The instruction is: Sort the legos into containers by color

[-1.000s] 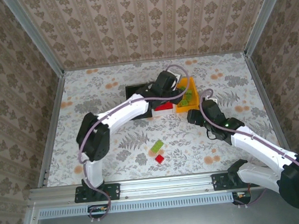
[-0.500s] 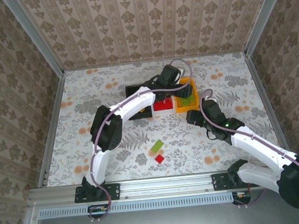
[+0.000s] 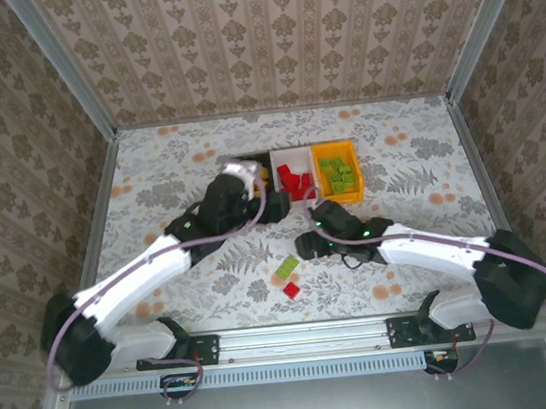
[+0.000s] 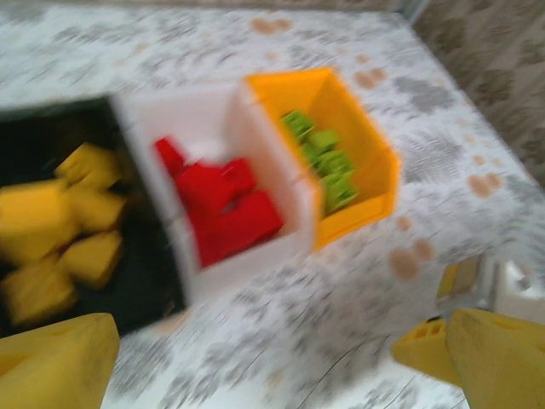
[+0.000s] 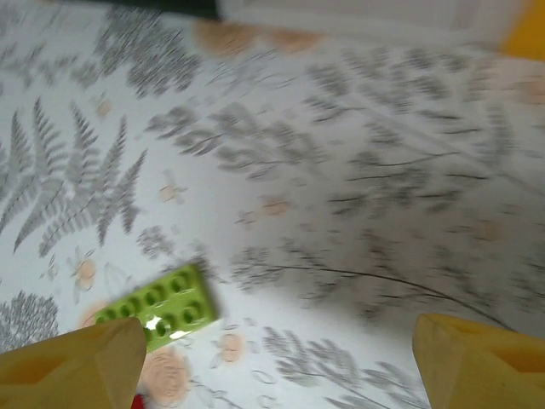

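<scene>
We see left gripper (image 4: 255,358) spread, empty, near black bin (image 4: 145,294) holding yellow legos (image 4: 51,230), white bin (image 4: 187,119) holding red legos (image 4: 230,213), orange bin (image 4: 366,145) holding green legos (image 4: 328,158); right gripper (image 5: 272,349) spread, empty, above 1 loose green lego (image 5: 162,311) on table (image 5: 358,170), 1 red lego (image 3: 291,290) just beside it.

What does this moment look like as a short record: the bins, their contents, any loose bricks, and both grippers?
black bin: yellow bricks
white bin: red bricks
orange bin: green bricks
unsorted on the table: loose green brick, with loose red brick just nearer the arm bases
left gripper: open, empty, in front of the bins
right gripper: open, empty, beside the loose green brick
left to sort: the two loose bricks
</scene>
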You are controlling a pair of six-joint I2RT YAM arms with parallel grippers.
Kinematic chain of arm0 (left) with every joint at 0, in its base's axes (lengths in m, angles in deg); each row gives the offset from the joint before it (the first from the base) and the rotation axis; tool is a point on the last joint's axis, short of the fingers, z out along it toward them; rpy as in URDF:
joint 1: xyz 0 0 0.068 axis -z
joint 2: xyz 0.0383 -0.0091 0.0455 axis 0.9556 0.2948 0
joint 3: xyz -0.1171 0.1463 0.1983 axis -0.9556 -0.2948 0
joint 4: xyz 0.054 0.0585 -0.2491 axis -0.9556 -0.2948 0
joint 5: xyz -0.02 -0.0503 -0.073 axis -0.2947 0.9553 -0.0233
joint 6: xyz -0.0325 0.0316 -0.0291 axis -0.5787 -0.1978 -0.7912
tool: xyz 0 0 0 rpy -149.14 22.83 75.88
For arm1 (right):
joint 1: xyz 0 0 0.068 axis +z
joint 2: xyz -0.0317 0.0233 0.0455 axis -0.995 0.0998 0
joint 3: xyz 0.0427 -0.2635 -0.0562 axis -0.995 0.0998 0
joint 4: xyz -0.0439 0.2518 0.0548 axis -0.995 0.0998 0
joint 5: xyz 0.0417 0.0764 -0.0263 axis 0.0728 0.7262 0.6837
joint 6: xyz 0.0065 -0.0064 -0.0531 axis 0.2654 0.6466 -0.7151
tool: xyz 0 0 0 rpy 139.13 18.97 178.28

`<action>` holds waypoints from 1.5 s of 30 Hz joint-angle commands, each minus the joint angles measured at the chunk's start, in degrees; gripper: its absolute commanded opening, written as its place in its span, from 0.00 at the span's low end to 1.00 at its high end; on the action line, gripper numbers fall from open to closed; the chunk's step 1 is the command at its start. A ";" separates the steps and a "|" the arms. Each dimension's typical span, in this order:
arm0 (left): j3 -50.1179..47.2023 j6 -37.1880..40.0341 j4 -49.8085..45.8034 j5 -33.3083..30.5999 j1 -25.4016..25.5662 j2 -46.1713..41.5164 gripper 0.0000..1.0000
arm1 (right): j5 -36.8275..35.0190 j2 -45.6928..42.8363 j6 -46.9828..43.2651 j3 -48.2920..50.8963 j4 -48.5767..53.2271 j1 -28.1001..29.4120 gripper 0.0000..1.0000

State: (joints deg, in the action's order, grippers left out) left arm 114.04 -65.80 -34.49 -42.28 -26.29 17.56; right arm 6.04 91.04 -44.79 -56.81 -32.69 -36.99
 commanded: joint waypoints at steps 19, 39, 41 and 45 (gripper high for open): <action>-18.65 -10.92 -18.20 -5.86 -6.07 -28.97 1.00 | -0.73 24.88 -13.58 -17.92 11.41 9.75 0.93; -18.56 -10.27 -18.10 -4.76 -8.42 -28.73 1.00 | -2.11 27.17 -12.89 -17.66 10.65 9.97 0.70; -18.56 -10.40 -18.00 -4.51 -8.42 -28.35 1.00 | -2.98 26.19 -12.19 -16.79 9.37 9.95 0.68; -18.29 -10.31 -17.78 -4.20 -8.51 -27.70 1.00 | -4.56 22.70 -10.92 -15.09 6.56 9.88 0.66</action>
State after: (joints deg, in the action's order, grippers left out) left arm 95.75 -75.40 -52.09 -47.09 -34.33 -10.37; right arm 3.92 115.85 -57.60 -74.01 -24.54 -27.37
